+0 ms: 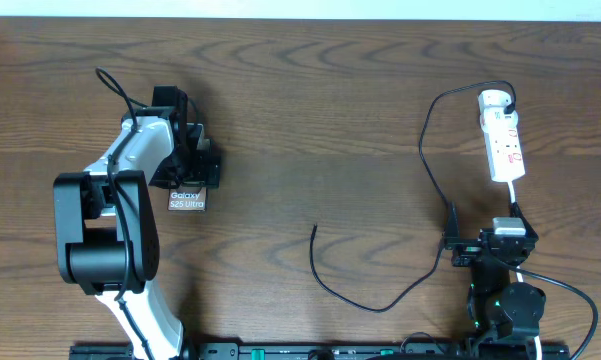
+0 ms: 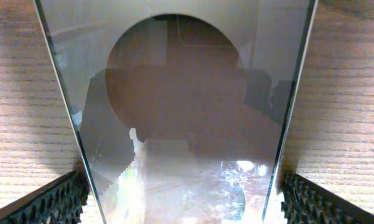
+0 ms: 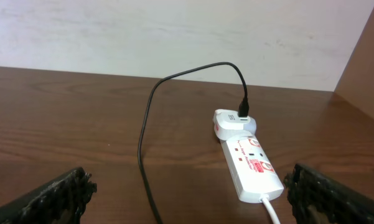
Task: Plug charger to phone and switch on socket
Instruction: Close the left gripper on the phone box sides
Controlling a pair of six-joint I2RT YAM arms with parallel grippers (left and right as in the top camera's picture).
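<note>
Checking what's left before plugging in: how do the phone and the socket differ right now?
The phone is dark with white lettering; the socket is white with red marks. The phone sits between the jaws of the left gripper; the socket lies untouched, beyond the open right gripper. The socket carries the charger at its white plug; the phone has no cable, the charger's free tip lying apart from it. Both are rectangular.

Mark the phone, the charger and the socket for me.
phone [image 1: 187,200], overhead view, white-lettered end.
charger [image 3: 141,140], right wrist view, mid-cable.
socket [image 1: 504,148], overhead view, strip body.
</note>
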